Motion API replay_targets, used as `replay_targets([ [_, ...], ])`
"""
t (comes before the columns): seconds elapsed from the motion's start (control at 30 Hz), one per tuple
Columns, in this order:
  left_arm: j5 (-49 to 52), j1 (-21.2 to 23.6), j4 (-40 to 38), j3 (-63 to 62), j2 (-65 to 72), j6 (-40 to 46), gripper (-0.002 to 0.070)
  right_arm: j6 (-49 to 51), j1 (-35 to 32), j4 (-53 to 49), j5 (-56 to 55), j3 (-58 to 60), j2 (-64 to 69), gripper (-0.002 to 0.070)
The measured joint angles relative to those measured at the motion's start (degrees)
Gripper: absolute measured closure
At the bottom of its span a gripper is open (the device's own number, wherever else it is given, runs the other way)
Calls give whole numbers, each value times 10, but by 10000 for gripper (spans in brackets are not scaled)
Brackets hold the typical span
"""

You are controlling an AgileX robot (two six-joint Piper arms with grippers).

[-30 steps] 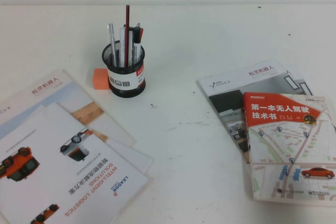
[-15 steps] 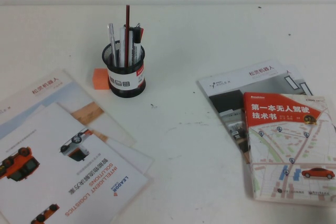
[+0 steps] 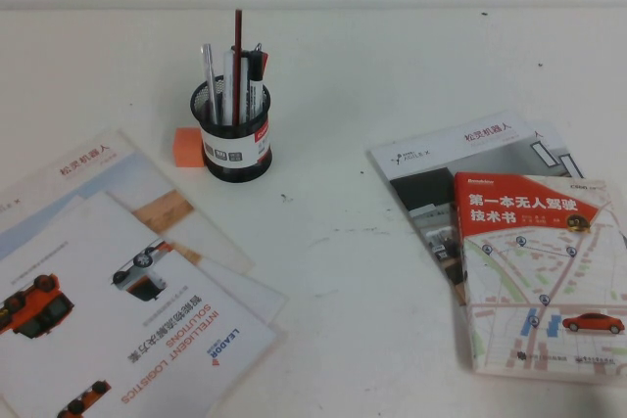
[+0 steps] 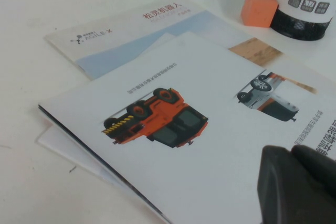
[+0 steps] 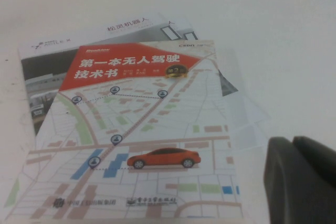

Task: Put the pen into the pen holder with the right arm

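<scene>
The pen holder, a black wire-mesh cup with a white label band, stands upright at the back left of the table. A slim silver-grey pen stands in it, beside a long dark red pencil and black-and-red capped pens. The holder's lower part also shows in the left wrist view. Neither arm shows in the high view. My left gripper is shut and empty above the brochures. My right gripper is shut and empty above the book's edge.
An orange block lies just left of the holder, also in the left wrist view. Brochures are spread at the front left. A book with a red car lies on a booklet at the right.
</scene>
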Motion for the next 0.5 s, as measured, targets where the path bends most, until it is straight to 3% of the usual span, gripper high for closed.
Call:
replay_targets([
  [0.5, 0, 0, 0, 0, 0, 0, 677, 3, 5, 0, 1, 0, 0, 695],
])
